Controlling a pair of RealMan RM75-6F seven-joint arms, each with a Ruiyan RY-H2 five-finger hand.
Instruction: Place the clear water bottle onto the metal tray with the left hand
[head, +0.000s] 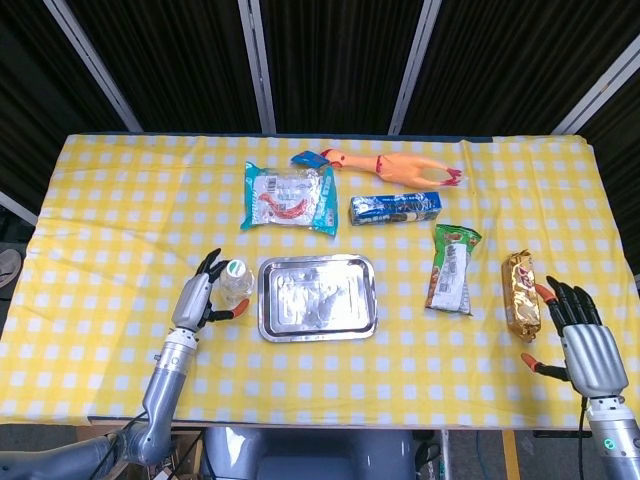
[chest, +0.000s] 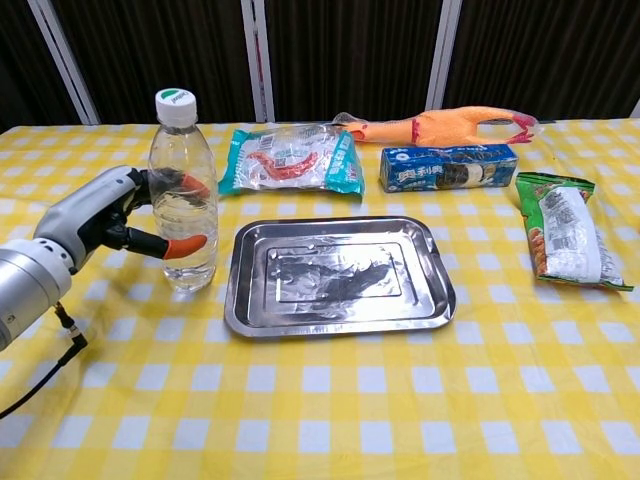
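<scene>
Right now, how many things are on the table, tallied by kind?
Snack packets: 4 (teal, blue, green, gold)
Water bottle: 1
Metal tray: 1
Rubber chicken: 1
Total: 7

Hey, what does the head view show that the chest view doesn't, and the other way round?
Only the head view shows the right hand, open near the table's right edge, and the gold snack pack beside it. Only the chest view shows the bottle standing upright from the side, with the left hand wrapped around it. Both show the metal tray, the rubber chicken, the blue cookie box and the green packet.
</scene>
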